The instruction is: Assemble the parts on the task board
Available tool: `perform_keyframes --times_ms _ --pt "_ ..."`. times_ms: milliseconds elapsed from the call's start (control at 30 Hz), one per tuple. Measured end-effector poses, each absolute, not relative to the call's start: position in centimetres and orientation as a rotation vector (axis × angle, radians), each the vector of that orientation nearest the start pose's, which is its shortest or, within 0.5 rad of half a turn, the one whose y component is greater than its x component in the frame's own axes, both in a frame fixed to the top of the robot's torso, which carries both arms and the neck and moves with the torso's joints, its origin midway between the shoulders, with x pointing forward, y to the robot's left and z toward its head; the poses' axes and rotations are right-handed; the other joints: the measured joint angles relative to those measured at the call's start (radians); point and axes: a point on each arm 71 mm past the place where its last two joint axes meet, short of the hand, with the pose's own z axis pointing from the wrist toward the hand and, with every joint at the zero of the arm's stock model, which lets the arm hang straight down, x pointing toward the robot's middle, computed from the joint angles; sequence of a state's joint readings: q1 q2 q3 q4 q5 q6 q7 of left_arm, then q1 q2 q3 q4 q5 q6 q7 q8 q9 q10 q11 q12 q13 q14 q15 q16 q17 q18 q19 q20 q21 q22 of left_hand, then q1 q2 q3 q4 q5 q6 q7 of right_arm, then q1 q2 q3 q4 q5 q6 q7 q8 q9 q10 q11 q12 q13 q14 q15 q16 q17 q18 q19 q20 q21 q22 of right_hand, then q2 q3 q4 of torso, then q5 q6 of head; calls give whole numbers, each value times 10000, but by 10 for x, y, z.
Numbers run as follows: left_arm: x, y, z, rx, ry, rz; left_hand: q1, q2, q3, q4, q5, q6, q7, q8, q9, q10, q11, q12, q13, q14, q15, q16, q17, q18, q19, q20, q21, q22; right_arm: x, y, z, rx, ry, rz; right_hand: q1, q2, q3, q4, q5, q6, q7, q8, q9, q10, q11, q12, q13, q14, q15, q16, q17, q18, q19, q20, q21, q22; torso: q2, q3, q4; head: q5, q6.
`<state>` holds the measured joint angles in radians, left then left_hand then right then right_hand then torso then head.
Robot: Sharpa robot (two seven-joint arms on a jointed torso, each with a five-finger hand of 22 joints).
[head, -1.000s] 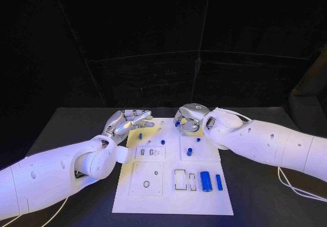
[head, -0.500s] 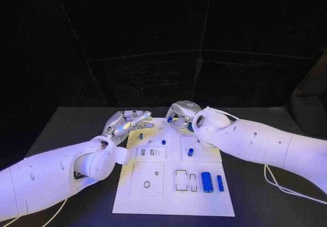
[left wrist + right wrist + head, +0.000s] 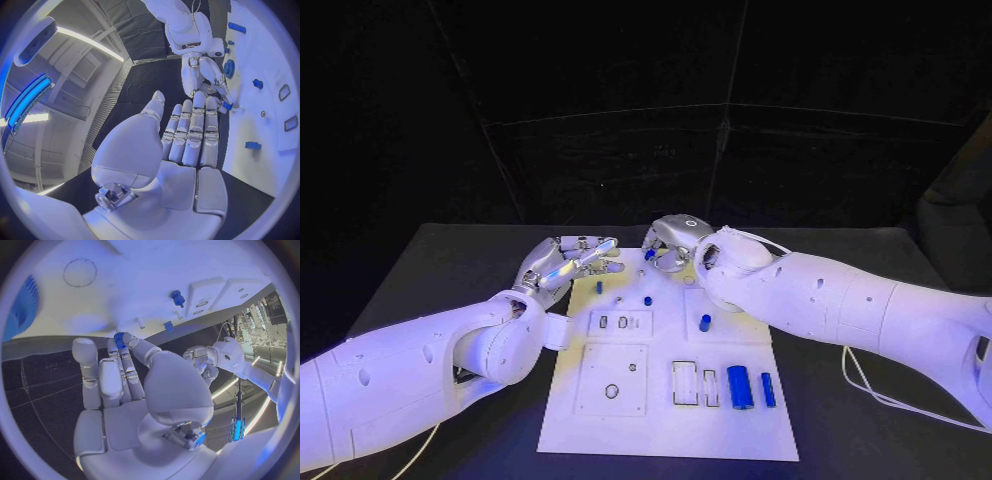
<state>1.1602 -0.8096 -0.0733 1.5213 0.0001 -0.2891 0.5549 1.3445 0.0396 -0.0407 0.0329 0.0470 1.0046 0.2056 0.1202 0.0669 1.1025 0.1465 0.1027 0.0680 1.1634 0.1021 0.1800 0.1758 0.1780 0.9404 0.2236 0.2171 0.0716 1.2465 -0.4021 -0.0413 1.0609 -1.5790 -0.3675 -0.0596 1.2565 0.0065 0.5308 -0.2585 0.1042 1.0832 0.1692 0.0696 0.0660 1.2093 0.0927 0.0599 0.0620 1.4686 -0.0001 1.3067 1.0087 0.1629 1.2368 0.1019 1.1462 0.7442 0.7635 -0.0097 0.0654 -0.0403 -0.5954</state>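
Note:
The white task board (image 3: 661, 430) lies in the middle of the black table. My right hand (image 3: 675, 243) hovers over the board's far edge and pinches a small blue part (image 3: 651, 254) at its fingertips; the right wrist view shows that part (image 3: 119, 337) close above the board (image 3: 144, 285). My left hand (image 3: 568, 262) is at the board's far left corner, fingers straight and side by side, holding nothing. In the left wrist view my left hand (image 3: 181, 145) points toward the right hand (image 3: 203, 75) and its blue part (image 3: 226, 106).
Small blue pegs (image 3: 597, 287), (image 3: 646, 300), (image 3: 704, 322) are on the board's far half. A thick blue cylinder (image 3: 738, 386) and a thinner one (image 3: 767, 388) lie at the near right beside empty slots (image 3: 682, 382). A blue gear (image 3: 25, 307) lies on the board.
My right hand has moved left along the board's far edge, carrying the small blue part toward the left hand. The left hand has barely moved.

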Motion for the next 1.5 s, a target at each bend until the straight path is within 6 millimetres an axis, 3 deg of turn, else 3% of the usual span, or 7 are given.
perform_keyframes --times_ms 400,633,800,933,1033,1200,1500 --pt "478 193 -197 -10546 13491 -16558 0 0 -28 -28 0 -1 -1 0 1 36 37 0 0 0 0 -61 -1 0 0 0 0 1 560 -87 -176 -2906 15197 5527 -27 -29 60 61 -1 -58 16 -38 -4 -50 28 -3 0 0 0 0 -38 1 -22 22 0 10 16 2 6 47 -33" --pt "479 193 -197 -10551 13505 -16550 0 0 -28 -28 0 -3 -2 0 -8 36 37 0 1 0 0 -61 9 0 0 0 0 -12 560 -84 -178 -2865 15319 5220 -90 -201 186 187 -9 -275 44 -38 -1 -380 57 -1 18 -37 37 0 -169 1 -90 90 37 -30 23 6 6 65 -54" --pt "479 194 -197 -10555 13529 -16559 0 0 -28 -28 0 -3 -3 0 -7 36 37 0 1 0 0 -61 9 0 0 0 0 -11 560 -84 -179 -2894 15431 5079 -175 -465 224 230 -51 -405 80 -38 -2 -706 128 19 11 -38 113 -60 -387 2 -150 150 37 -130 23 6 -6 80 -73" --pt "479 194 -198 -10561 13548 -16564 0 0 -28 -28 0 -4 -4 0 -7 36 36 -31 1 0 0 -61 9 0 0 0 -1 -11 561 -86 -179 -2887 15455 4992 -397 -979 -102 447 -137 -1245 120 -81 -44 -1427 235 19 -1 -72 218 -388 -969 1 -327 256 -198 -537 23 12 -20 88 -78" --pt "479 194 -198 -10567 13564 -16568 0 0 -1 -56 0 -4 -4 -23 -7 36 36 -60 1 0 0 -61 8 0 0 0 -41 -11 559 -89 -178 -2868 15412 5007 -448 -1150 -610 629 -167 -1767 93 -88 -32 -1752 215 137 20 -72 218 -542 -1208 1 -466 243 -428 -897 23 16 -23 92 -76" --pt "480 197 -198 -10590 13569 -16513 0 0 -15 -71 0 -4 -4 -40 -6 36 36 -60 0 0 0 -61 8 0 0 0 -40 -19 554 -100 -174 -2771 15223 5137 -464 -1226 -1087 912 243 -1651 63 -3 27 -1353 145 560 127 -32 178 -261 -733 1 13 136 -80 -336 23 32 -35 133 -52" --pt "481 201 -198 -10646 13569 -16409 0 0 -29 -84 0 -4 -4 -39 -6 36 37 -60 1 0 0 -97 18 -1 0 0 -40 -22 548 -146 -154 -1801 14881 5376 -388 -1232 -1597 1208 305 -1311 66 57 56 -1086 98 883 103 -30 175 -210 -681 1 208 155 8 -179 17 57 -139 125 22"
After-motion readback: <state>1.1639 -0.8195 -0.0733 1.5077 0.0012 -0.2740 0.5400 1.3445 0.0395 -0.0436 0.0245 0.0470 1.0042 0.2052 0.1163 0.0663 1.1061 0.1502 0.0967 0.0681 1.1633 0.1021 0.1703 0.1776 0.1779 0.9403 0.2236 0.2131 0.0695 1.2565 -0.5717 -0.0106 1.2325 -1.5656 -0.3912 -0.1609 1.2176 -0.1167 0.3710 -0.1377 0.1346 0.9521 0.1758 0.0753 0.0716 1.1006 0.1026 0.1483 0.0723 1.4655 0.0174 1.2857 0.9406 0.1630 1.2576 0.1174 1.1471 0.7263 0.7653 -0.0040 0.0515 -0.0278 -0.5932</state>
